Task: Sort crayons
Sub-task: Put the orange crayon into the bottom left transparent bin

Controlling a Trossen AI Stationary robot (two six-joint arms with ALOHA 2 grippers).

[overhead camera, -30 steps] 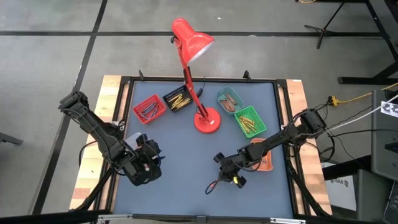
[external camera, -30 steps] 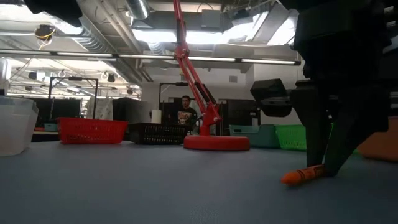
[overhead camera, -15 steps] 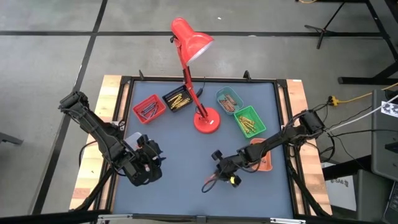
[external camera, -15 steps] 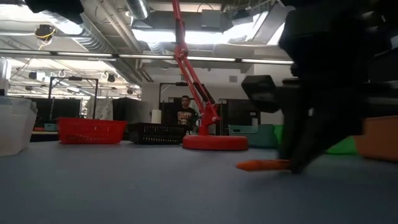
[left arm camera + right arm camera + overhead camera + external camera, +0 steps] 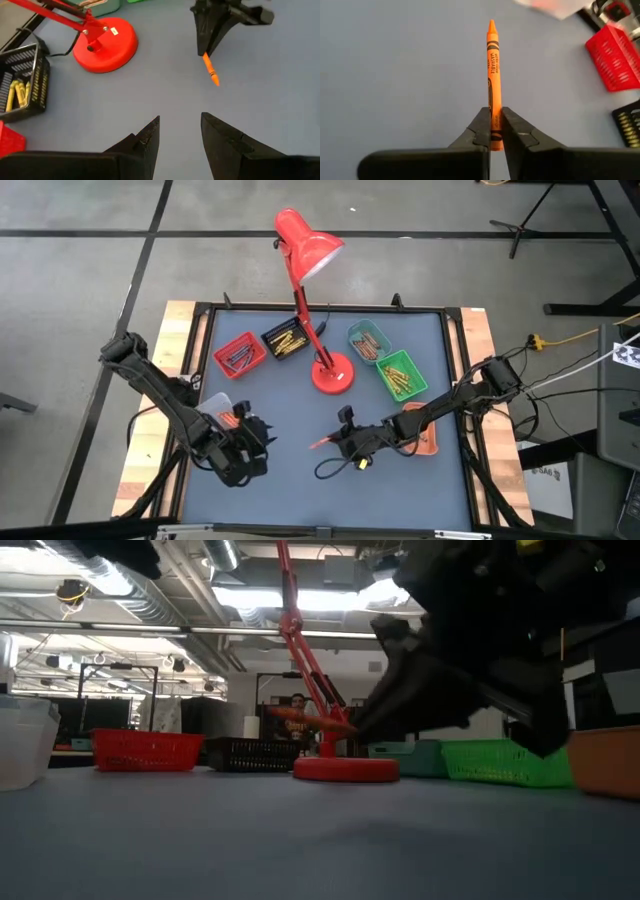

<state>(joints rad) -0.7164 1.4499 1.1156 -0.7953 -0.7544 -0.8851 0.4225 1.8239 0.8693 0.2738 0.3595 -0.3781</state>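
Note:
An orange crayon (image 5: 493, 65) sticks out ahead of my right gripper (image 5: 495, 120), which is shut on it above the mat's middle (image 5: 335, 442). The crayon (image 5: 210, 70) points toward the table's left. My left gripper (image 5: 180, 122) hovers open at the near left (image 5: 252, 445), facing the crayon with bare mat between its fingers. More crayons lie in the black tray (image 5: 284, 340), the red tray (image 5: 238, 355), the teal tray (image 5: 368, 342) and the green tray (image 5: 402, 375) at the far side. My right gripper pinches the crayon's blunt back end (image 5: 494, 131) between its two fingers. The fingers come from the table's right, slanting down, and lie along the crayon. The crayon (image 5: 298, 714) runs straight out past the fingertips, lifted clear of the mat, its pointed tip (image 5: 492, 22) leading.
A red desk lamp stands on its round base (image 5: 332, 373) at the far middle, its arm leaning over the trays. An orange tray (image 5: 422, 435) sits under my right arm. A clear container (image 5: 22, 740) stands by my left arm. Open mat lies between the grippers.
My right gripper has risen and swung toward the table's left and far side, tipping up. The crayon, whose tip rested on the mat, is lifted clear and now points left. My left gripper has shifted a little toward the right, staying open.

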